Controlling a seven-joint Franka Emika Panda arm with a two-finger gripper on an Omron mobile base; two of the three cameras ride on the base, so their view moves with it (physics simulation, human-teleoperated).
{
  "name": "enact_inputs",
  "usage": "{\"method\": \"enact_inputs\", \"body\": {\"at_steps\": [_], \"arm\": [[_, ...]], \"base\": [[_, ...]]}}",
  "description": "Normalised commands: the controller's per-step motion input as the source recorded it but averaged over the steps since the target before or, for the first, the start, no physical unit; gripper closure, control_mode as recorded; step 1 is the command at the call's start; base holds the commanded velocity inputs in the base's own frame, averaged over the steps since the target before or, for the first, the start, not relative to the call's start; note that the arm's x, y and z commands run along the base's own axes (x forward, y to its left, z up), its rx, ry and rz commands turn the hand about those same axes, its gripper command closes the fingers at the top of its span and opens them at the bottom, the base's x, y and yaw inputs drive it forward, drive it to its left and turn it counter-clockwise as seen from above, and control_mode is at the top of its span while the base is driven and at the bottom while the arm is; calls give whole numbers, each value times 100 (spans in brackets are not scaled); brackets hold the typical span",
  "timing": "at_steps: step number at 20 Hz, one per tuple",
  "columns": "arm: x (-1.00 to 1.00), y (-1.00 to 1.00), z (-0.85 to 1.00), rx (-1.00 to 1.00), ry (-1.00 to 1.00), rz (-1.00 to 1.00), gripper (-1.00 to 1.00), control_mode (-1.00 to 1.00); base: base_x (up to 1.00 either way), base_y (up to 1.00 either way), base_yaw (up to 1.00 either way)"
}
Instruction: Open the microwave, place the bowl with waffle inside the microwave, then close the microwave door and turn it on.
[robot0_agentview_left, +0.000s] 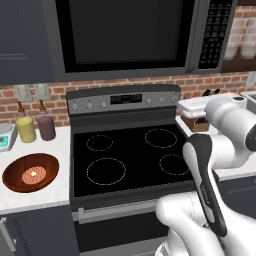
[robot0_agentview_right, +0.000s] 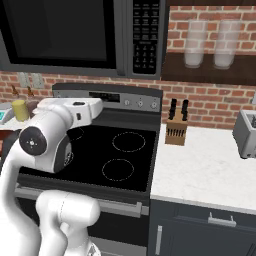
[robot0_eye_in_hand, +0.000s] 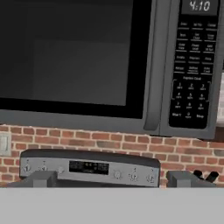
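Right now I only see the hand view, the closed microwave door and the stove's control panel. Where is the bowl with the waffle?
Observer: The bowl sits on the counter left of the stove, with the waffle lying inside it.
Operator: Anything standing near it?
Observer: A yellow canister and a maroon canister stand behind it by the brick wall, apart from the bowl.
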Motion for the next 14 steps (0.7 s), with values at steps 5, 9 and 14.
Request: {"method": "enact_inputs", "body": {"at_steps": [5,9,14], "arm": [[0,-11,54,0,-6,0,-100,-100],[0,-12,58,0,0,0,-100,-100],[0,-22,33,0,0,0,-100,-100]], "base": [[0,0,0],[0,0,0],[0,0,0]]}}
